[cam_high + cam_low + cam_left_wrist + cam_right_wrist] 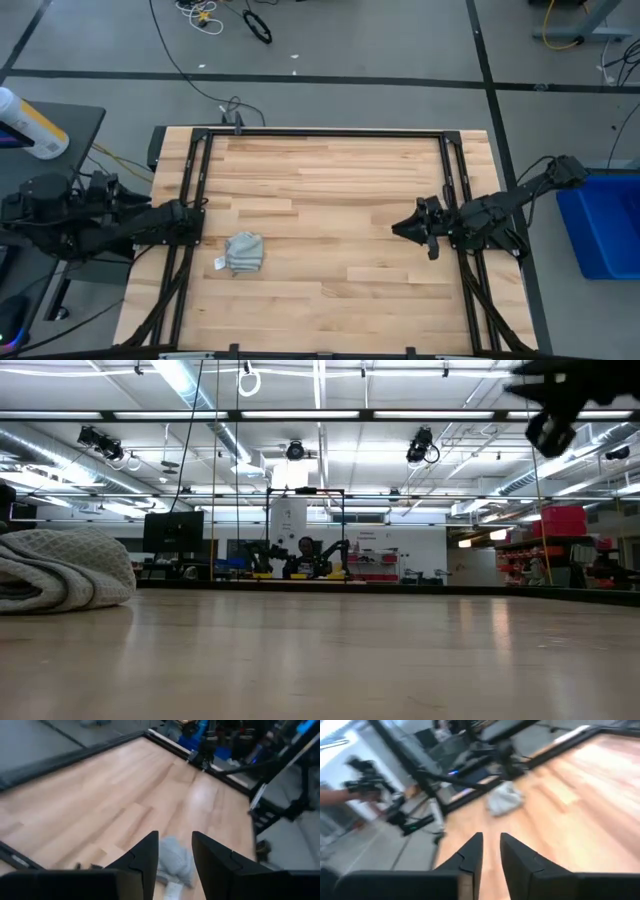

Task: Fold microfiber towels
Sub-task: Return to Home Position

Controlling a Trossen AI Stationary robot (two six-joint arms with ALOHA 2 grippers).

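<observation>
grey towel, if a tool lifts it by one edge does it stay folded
Probably floppy: the grey towel lies as a soft, rumpled bundle. Lifted by one edge, its layers would likely sag open. Pushed, it should bunch or slide on the smooth wooden table, not roll.

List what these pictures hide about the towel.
- Fold layers of the towel: too small in the high view, blurred in the right wrist view.
- One end: cut off by the picture's edge in the low view.
- Part of it: hidden behind the fingers of the left gripper in the left wrist view.
- White tag: too small to read.
</observation>
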